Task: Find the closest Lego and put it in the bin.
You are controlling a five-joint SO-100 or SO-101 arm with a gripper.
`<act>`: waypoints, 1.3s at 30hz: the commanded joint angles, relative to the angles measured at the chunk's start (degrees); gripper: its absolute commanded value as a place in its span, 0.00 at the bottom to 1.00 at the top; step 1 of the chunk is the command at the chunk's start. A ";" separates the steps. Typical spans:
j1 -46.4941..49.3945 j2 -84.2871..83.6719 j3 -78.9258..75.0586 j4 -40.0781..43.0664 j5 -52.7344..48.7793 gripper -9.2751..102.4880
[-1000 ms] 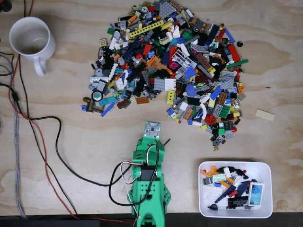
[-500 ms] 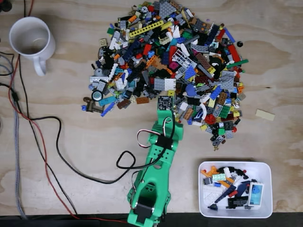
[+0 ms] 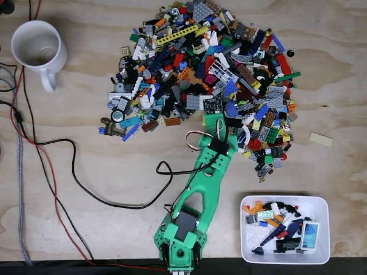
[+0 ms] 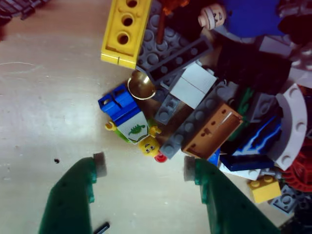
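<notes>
Lego minifigure [image 4: 132, 127]: lay on its back in the wrist view at the near edge of the pile, blue legs up-left, yellow head down-right; it sat just beyond the gap between the two fingers, touching neither
Mug [image 3: 37, 48]: white, stood at the far left of the fixed view on the plywood table [image 3: 86, 172]; well apart from the bricks
Cables [image 3: 69, 172]: black and red, trailed across the left of the table toward the arm's base
Lego pile [image 3: 200, 74]: a broad multicoloured heap across the upper middle of the fixed view
Green arm [image 3: 198, 195]: reached from the bottom edge up to the pile's lower edge
Gripper [image 4: 142, 169]: fingers spread apart, nothing between them; the left fingertip [image 4: 99, 165] over bare wood, the right one beside grey and tan bricks
Bin [image 3: 324, 252]: white tray at bottom right of the fixed view; several pieces already inside
</notes>
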 commanded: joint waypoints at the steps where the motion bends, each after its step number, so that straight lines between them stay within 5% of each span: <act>1: 2.37 -0.44 -6.24 2.37 -4.13 0.30; 28: -3.08 -12.22 -5.89 -6.06 -7.73 0.29; 39: -4.04 -13.01 -5.71 -5.10 -7.12 0.14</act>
